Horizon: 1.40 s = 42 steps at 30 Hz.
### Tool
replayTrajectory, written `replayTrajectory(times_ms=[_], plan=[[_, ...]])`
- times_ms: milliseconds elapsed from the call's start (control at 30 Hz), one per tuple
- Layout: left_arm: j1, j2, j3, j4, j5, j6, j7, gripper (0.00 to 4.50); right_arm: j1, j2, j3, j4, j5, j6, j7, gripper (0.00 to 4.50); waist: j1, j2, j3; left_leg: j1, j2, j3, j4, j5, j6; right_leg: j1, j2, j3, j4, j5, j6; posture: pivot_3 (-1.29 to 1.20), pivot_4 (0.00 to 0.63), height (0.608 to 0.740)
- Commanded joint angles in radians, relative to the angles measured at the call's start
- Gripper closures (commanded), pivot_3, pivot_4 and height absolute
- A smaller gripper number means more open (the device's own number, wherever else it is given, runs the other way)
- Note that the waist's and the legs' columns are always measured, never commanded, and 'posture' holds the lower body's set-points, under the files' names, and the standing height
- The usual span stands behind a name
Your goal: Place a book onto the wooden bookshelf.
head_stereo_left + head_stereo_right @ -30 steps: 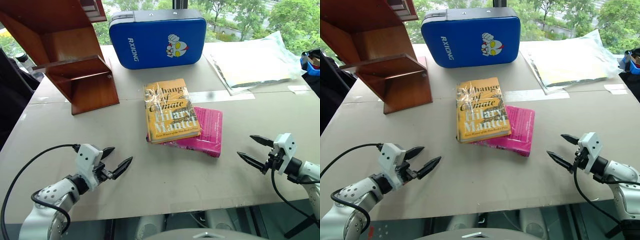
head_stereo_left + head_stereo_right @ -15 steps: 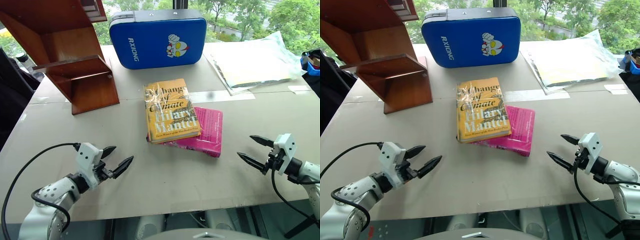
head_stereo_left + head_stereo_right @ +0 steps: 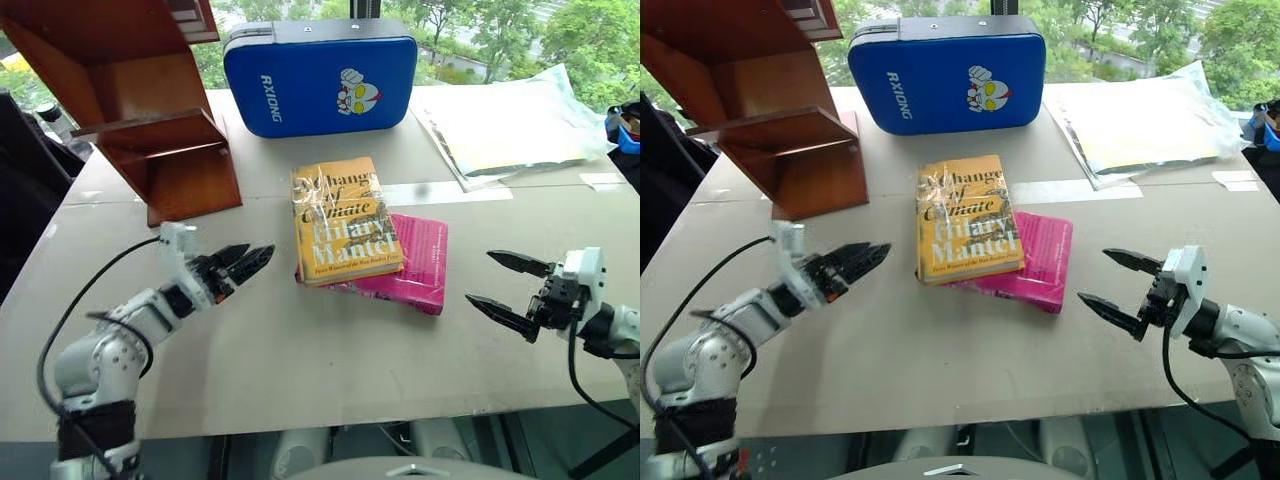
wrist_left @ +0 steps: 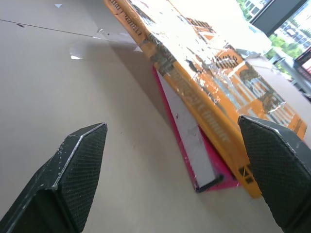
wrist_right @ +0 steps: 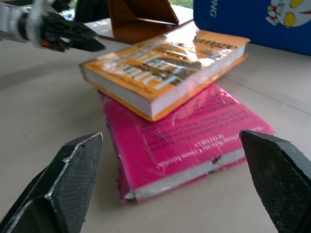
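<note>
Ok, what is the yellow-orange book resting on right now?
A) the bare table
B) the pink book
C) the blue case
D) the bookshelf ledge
B: the yellow-orange book lies flat on top of the pink book, which sticks out beneath it toward the right gripper, well apart from the wooden bookshelf and the blue case.

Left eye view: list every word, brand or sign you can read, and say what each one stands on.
"RXIONG": white brand lettering on the blue padded case, beside a cartoon figure sign.
"A Change of Climate": title on the yellow-orange book, partly broken by glare on its wrap.
"Hilary Mantel": author's name on the same cover.
The small line under the author's name: too small to read.
Print on the pink book: too small to read.
</note>
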Motion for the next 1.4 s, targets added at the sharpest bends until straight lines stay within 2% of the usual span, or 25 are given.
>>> replayTrajectory(times_ms=[33,133,200,367,500,867,900,967,1067,1200,1233,1400], plan=[[-0.130,-0.002,-0.071,0.127,-0.015,0.102,-0.056,0.04,0.021,-0.043,-0.088,-0.121,0.108,0.073,-0.019,0.00,0.004,0.000,0.000,0.000,0.000,0.000,0.000,0.000,0.000,0.000,0.000,0.000,0.000,0.000,0.000,0.00,0.150,0.740],[-0.265,-0.018,-0.081,0.321,-0.074,0.326,-0.069,0.04,0.024,-0.057,-0.113,-0.178,0.133,0.101,-0.051,0.00,0.002,-0.002,0.000,0.000,-0.001,0.000,0.000,0.000,0.000,0.000,0.000,0.000,0.000,0.001,-0.001,0.00,0.150,0.740],[-0.331,-0.021,-0.081,0.437,-0.067,0.404,-0.073,0.04,0.025,-0.057,-0.117,-0.203,0.138,0.112,-0.070,0.00,-0.002,-0.003,0.000,0.000,-0.001,0.000,0.000,0.000,0.000,0.000,0.000,0.000,0.000,0.001,0.002,0.00,0.150,0.740],[-0.490,-0.021,-0.064,0.734,-0.004,0.431,-0.101,0.04,0.044,-0.048,-0.127,-0.266,0.156,0.134,-0.118,0.00,-0.002,-0.003,0.000,0.000,-0.001,0.000,0.000,0.000,0.000,0.000,0.000,0.000,0.001,0.002,0.004,0.00,0.150,0.740],[-0.582,-0.019,-0.067,0.882,0.037,0.409,-0.147,0.04,0.061,-0.050,-0.136,-0.283,0.156,0.141,-0.135,0.00,0.004,-0.003,0.000,0.000,-0.001,0.000,0.001,0.000,0.000,0.001,0.000,-0.001,0.002,0.000,0.000,0.00,0.150,0.740],[-0.641,-0.051,-0.120,0.947,0.110,0.456,-0.324,0.04,0.057,-0.061,-0.151,-0.303,0.187,0.163,-0.164,0.00,0.004,-0.003,0.000,-0.001,-0.001,0.000,0.001,0.000,0.000,0.000,-0.001,-0.001,0.002,0.002,-0.002,0.00,0.150,0.740],[-0.643,-0.053,-0.115,0.951,0.113,0.454,-0.327,0.28,0.056,-0.062,-0.152,-0.303,0.190,0.164,-0.165,0.00,0.003,-0.003,0.000,-0.001,-0.002,0.000,0.001,0.000,0.000,0.000,-0.001,-0.001,0.002,0.002,-0.002,0.00,0.150,0.740],[-0.650,-0.057,-0.100,0.964,0.119,0.452,-0.325,1.05,0.053,-0.060,-0.155,-0.300,0.202,0.169,-0.172,0.00,0.003,-0.003,0.000,-0.001,-0.002,0.000,0.001,0.000,0.000,0.000,-0.001,-0.001,0.002,0.002,-0.002,0.00,0.150,0.740],[-0.653,-0.055,-0.093,0.972,0.129,0.449,-0.334,2.55,0.042,-0.050,-0.164,-0.292,0.218,0.173,-0.193,0.00,0.003,-0.003,0.000,-0.001,-0.002,-0.001,0.001,0.000,0.000,0.000,-0.001,-0.001,0.002,0.002,-0.001,0.00,0.150,0.740],[-0.650,-0.054,-0.073,0.971,0.132,0.449,-0.333,4.29,0.036,-0.049,-0.168,-0.286,0.226,0.172,-0.199,0.00,0.003,-0.004,0.000,-0.001,-0.002,-0.001,0.001,0.000,0.000,0.000,-0.001,-0.001,0.002,0.003,0.000,0.00,0.150,0.740],[-0.645,-0.050,-0.059,0.966,0.128,0.454,-0.330,4.49,0.036,-0.048,-0.168,-0.285,0.226,0.171,-0.199,0.00,0.002,-0.004,0.000,-0.001,-0.002,-0.001,0.001,0.000,0.000,0.000,-0.001,-0.001,0.002,0.003,0.000,0.00,0.150,0.740],[-0.617,-0.029,-0.010,0.925,0.106,0.488,-0.321,4.50,0.034,-0.047,-0.167,-0.278,0.223,0.168,-0.197,0.00,-0.002,-0.004,0.000,-0.001,-0.001,-0.001,0.001,0.000,0.000,0.000,-0.001,-0.001,0.002,0.004,0.001,0.00,0.150,0.740]])
